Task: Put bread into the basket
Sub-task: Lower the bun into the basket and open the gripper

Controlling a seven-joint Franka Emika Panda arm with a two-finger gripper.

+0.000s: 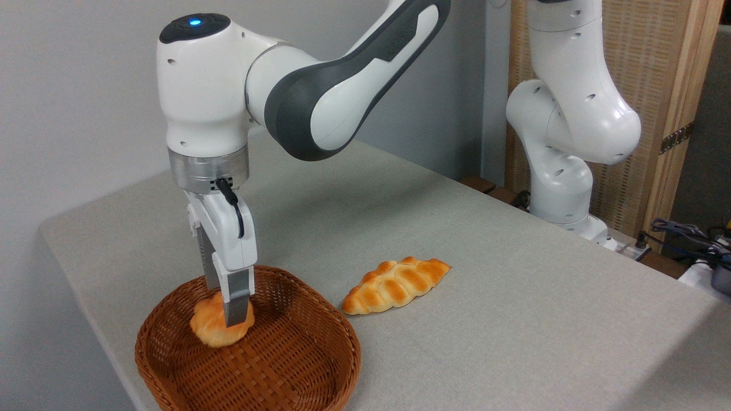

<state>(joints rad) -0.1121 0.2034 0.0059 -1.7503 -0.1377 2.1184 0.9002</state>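
Camera view: we had the bread low inside the basket, directly beneath our wrist. Our fingers straddled it, whether pinching or spread we couldn't tell.

basket front rim cut off below; bread middle behind claw

One fixed camera looks down across the table from nearby.

White glossy arm, dark grey joint panels, blue light on cap, silver wrist ring, black cable.
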